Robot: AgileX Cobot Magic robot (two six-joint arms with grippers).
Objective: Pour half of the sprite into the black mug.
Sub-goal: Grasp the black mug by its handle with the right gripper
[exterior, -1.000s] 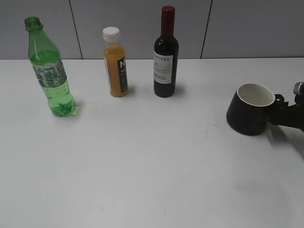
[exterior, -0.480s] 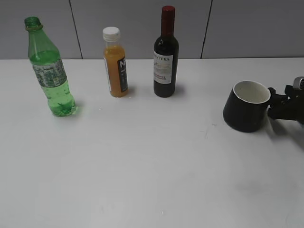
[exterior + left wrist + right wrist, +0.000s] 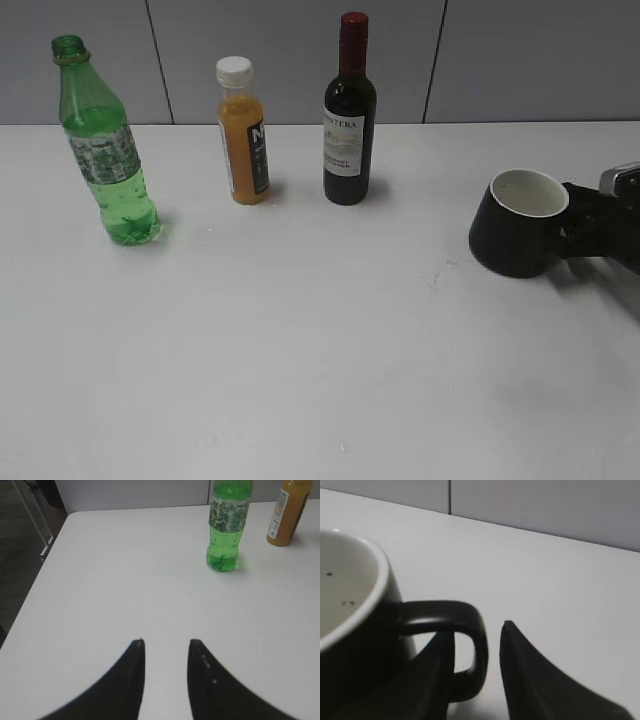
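Tall transparent green plastic sprite bottle (image 3: 103, 145), capped, upright at far left of white tabletop (image 3: 320, 350). Beside it, in a row: orange juice bottle with white cap (image 3: 242, 131), then dark wine bottle with red top (image 3: 349, 112).

Squat matte black mug with white inside (image 3: 519, 225) at far right, tipped slightly, rim leaning toward its handle.

Right hand (image 3: 475, 675) straddling the mug's loop handle — one finger through the loop, the other outside, a gap visible on the outer side. Cannot tell whether clamped or merely close.

Left hand (image 3: 166, 650) empty, parted, high over bare tabletop, sprite bottle well ahead.

Step judged: settling the mug. Best done by seating it flat and upright, well clear of the three bottles — then left hand to bottle's mid-body, below the label.
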